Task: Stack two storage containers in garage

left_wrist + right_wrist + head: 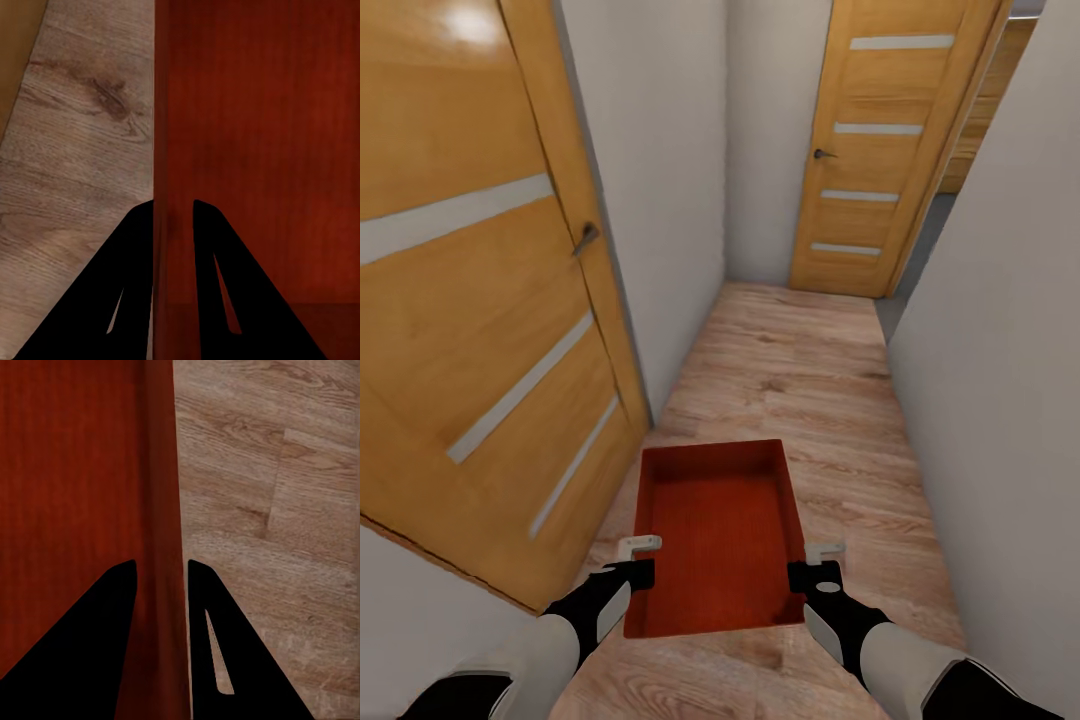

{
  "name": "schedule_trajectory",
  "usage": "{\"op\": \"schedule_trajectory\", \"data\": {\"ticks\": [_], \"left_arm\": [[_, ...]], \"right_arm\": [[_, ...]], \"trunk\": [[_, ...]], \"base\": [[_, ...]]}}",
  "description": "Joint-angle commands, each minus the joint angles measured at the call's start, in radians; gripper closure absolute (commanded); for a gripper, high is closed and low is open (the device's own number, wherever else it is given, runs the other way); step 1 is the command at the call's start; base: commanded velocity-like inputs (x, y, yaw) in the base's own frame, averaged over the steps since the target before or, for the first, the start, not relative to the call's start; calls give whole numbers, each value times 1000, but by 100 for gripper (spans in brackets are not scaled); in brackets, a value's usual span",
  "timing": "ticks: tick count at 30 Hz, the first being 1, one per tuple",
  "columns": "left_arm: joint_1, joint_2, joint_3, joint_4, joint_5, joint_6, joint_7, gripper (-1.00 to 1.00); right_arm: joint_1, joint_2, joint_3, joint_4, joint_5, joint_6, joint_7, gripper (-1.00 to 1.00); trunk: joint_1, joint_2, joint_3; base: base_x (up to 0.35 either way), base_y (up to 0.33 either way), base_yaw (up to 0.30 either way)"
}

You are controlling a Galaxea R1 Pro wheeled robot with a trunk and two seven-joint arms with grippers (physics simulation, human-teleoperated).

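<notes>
One orange-red storage container (715, 540) hangs open-top and empty between my arms, above a hallway's wood-plank flooring. My left gripper (640, 562) is shut on its left wall and my right gripper (816, 566) on its right wall. In the left wrist view the left gripper (174, 206) straddles the ribbed wall, with the container's inside (262, 150) to one side. The right wrist view has the right gripper (161, 564) clamped across the opposite wall of the container (67, 472). The living room is out of view.
A narrow corridor runs ahead between white walls (1000, 380). An open wooden door (480, 300) crowds the left side. An open door (890, 150) ends the corridor. To its right, an opening (925, 245) shows dark grey floor and honey-coloured planks (985, 110), like the garage.
</notes>
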Motion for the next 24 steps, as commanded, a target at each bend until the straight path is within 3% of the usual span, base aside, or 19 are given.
{"op": "schedule_trajectory", "data": {"ticks": [1, 24], "left_arm": [[1, 9, -26, -1, -6, 7, 11, 100], [1, 9, -27, -1, -6, 7, 11, 100]], "right_arm": [[-2, -3, -44, 0, 0, -7, -6, 100], [-2, -3, -44, 0, 0, -7, -5, 100]], "trunk": [[1, 0, -1], [1, 0, -1]], "base": [[323, 0, -165], [323, 0, -213]]}}
